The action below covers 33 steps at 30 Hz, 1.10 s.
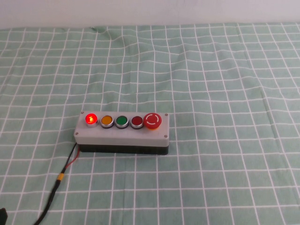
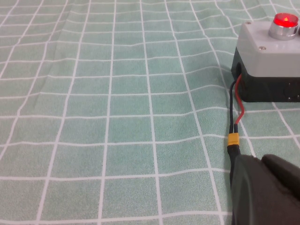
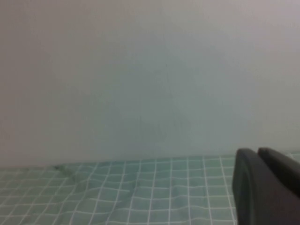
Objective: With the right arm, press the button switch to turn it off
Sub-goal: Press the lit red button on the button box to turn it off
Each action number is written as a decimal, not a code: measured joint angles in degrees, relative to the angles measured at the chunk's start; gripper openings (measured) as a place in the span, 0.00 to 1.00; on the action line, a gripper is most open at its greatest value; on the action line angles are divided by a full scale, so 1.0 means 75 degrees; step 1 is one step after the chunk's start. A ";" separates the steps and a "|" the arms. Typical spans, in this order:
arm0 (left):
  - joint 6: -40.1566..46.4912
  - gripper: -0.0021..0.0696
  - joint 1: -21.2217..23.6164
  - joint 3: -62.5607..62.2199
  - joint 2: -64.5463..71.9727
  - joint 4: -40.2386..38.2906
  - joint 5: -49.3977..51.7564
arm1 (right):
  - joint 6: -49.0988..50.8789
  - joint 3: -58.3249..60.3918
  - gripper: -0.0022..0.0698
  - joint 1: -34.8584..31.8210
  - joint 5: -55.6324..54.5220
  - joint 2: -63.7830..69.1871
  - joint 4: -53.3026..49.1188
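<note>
- A grey button box is sitting on a green checked cloth, a little left of the table's middle, with its long axis running left to right.
- Five buttons are lining its top. A lit red button is glowing at the left end. After it come a yellow button, a green button, an unlit red button and, at the right end, a large red stop button.
- A cable is trailing from the box's left end toward the near left corner.
- I am seeing no arm over the box in the high view.
- The right gripper is showing only in its own wrist view, with its dark fingers pressed together and holding nothing. It is facing a pale wall and the far edge of the cloth, and the box is out of its sight.
- The left gripper is hanging low just beside the cable, near and left of the box, likewise closed and empty.
- I am judging that the box is lying to the left of the right gripper, with the glowing button at the end farthest from that arm. The left gripper is nearer, but the task is asking for the right.
- I am expecting the reach to be passing over the other four buttons, so a brush against the yellow neighbour is the risk.
</note>
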 joint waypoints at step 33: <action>0.0000 0.02 0.0000 0.0000 0.0000 0.0000 0.0000 | -0.4104 -0.2388 0.01 0.2013 0.1687 0.8098 0.3298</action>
